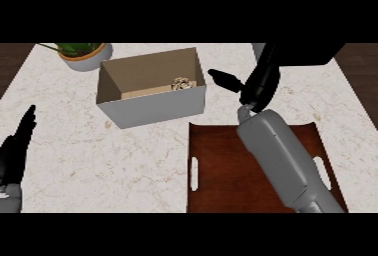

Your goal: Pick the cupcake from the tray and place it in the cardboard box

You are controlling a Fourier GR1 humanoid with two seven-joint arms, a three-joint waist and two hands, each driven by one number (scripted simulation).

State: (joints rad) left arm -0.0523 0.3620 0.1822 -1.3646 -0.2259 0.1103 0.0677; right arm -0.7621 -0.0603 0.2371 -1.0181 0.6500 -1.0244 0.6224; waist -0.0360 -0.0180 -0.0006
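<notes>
Left hand [16, 150] idle at left edge, fingers straight up, empty. Open-top cardboard box [155, 107], flat matte walls, has the pale, lumpy cupcake [181, 83] in its far right corner, so placement looks done. Right hand [258, 82] just beside the box, fingers straight, thumb splayed, empty, beyond the glossy dark-wood tray [221, 165].

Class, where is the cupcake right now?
In the head view, the cupcake lies inside the box, near its far right corner, left of the right robot hand.
</notes>
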